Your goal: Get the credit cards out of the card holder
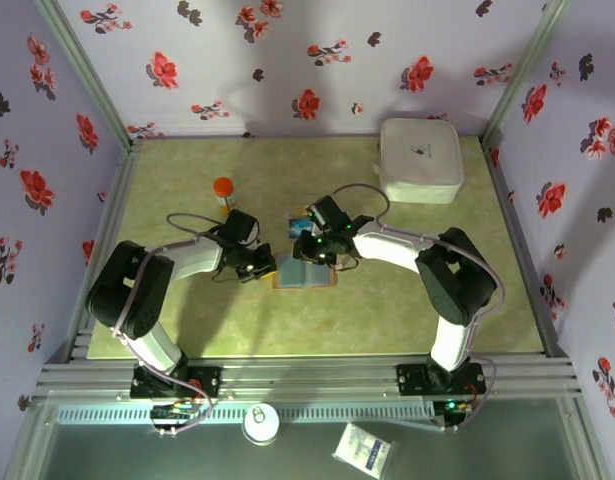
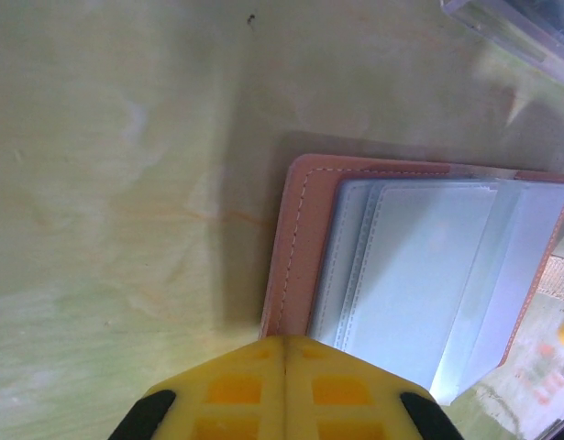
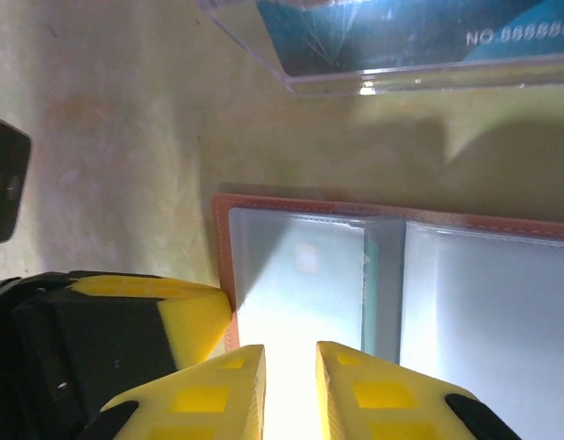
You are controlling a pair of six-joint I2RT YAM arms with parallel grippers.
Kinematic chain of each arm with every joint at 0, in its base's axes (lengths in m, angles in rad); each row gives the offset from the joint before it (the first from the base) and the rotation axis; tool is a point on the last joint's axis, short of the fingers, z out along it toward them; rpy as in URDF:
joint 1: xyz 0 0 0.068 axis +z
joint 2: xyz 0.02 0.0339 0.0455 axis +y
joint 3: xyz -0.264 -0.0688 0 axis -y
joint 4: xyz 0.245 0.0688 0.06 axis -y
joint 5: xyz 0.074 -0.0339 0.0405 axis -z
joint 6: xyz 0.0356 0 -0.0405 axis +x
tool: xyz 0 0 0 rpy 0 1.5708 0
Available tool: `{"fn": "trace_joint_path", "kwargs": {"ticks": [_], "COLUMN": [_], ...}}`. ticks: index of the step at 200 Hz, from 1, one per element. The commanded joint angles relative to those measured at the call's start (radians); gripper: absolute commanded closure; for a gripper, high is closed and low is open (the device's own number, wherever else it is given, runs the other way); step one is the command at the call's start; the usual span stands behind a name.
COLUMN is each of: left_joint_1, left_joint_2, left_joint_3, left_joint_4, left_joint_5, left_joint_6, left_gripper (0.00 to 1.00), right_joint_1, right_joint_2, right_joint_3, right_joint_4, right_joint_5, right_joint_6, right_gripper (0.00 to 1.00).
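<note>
Right tool (image 3: 291,357) slightly parted, empty, over card holder (image 3: 465,302); left tool (image 2: 283,357) shut; tray (image 3: 428,75) beyond.

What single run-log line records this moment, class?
left gripper: shut, at card holder | right gripper: slightly open over sleeves | card holder: open

Small orange bottle (image 1: 223,190) stands just beyond the left gripper (image 1: 257,268); white zipped case (image 1: 420,158) lies well beyond the right gripper (image 1: 318,255), rightward.
</note>
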Motion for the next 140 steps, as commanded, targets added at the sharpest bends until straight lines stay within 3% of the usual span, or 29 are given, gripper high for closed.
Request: {"fn": "trace_joint_path", "kwargs": {"ticks": [1,94,140], "left_joint_1": [0.004,0.005,0.006], "left_joint_2": [0.018,0.030,0.035], "left_joint_3": [-0.010,-0.010,-0.001], "left_joint_4": [-0.013,-0.017,-0.037], "left_joint_5": [-0.003,-0.005,-0.012], "left_joint_6": [0.014,0.013,0.021], "left_gripper": [0.99,0.99,0.99], "right_joint_1": [0.017,0.031,0.030], "right_joint_2": [0.031,0.094,0.065], "right_joint_3": [0.005,0.026,0.025], "right_joint_4": [0.023,-0.008,-0.078], "right_joint_5": [-0.035,-0.055,0.026], "right_joint_6": [0.031,0.022,-0.001], "right_gripper": [0.78,0.77,0.77]}}
